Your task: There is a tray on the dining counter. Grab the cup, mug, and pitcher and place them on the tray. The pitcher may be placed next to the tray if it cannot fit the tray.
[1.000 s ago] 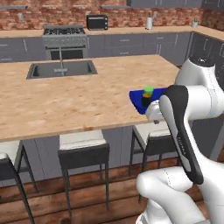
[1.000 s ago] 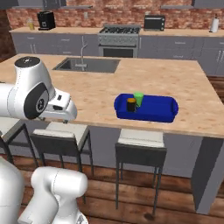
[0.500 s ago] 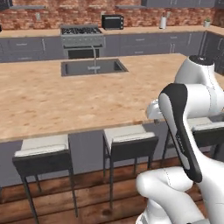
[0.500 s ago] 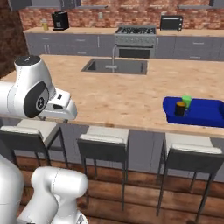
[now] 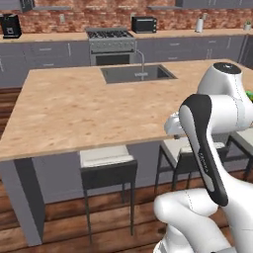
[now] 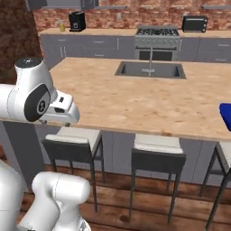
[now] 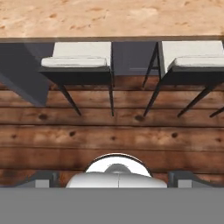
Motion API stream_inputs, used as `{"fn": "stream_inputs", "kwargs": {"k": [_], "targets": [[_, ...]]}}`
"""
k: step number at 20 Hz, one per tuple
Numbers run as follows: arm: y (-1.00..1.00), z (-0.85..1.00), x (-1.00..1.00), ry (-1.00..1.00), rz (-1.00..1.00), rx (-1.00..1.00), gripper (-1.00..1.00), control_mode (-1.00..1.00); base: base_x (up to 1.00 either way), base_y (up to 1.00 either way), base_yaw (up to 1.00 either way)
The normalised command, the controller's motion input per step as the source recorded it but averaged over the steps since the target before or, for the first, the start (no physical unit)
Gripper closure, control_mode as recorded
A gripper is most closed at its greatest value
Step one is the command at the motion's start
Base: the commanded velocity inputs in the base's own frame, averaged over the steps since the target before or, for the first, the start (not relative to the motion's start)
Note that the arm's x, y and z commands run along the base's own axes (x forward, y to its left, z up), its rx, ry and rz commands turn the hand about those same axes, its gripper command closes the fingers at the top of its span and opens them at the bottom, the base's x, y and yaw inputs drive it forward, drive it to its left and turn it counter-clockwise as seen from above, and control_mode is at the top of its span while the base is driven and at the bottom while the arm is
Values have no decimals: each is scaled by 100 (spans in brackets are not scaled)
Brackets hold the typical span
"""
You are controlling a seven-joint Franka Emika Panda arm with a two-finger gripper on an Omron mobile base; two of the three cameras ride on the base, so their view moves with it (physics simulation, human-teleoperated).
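The dining counter [image 5: 84, 106] spreads across both base views, with a sink set in its far side. A corner of the deep-blue tray [image 6: 226, 116] shows on the counter at the right edge of the right base view. A sliver of the green cup [image 5: 248, 94] peeks past my arm at the right edge of the left base view. The mug is hidden. A small vessel with yellow liquid, likely the pitcher [image 6: 61, 26], stands on the back counter beside a black coffee machine. My gripper [image 7: 113, 178] is open and empty, pointing down at the stools and wood floor.
White-cushioned stools [image 6: 157, 146] line the counter's near side. The sink [image 6: 150, 70] with its faucet sits mid-counter. Against the brick wall are a stove [image 5: 112, 45], a toaster oven [image 6: 194, 23] and the coffee machine [image 6: 77, 20].
Both base views have shifted: the base has driven left along the counter. The tray now appears at the right edge of view. The arm holds its pose, gripper still open.
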Motion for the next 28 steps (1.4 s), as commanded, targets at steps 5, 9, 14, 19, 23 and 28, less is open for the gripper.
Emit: {"fn": "stream_inputs", "kwargs": {"k": [5,9,14,19,23,28], "targets": [[0,0,0,0,0,0,-100,100,13,100,0],[0,0,0,0,0,0,-100,100,32,100,0],[0,0,0,0,0,0,-100,100,35,100,-1],[0,0,0,0,0,0,-100,100,38,100,-1],[0,0,0,0,0,0,-100,100,39,100,0],[0,0,0,0,0,0,-100,100,42,100,0]]}}
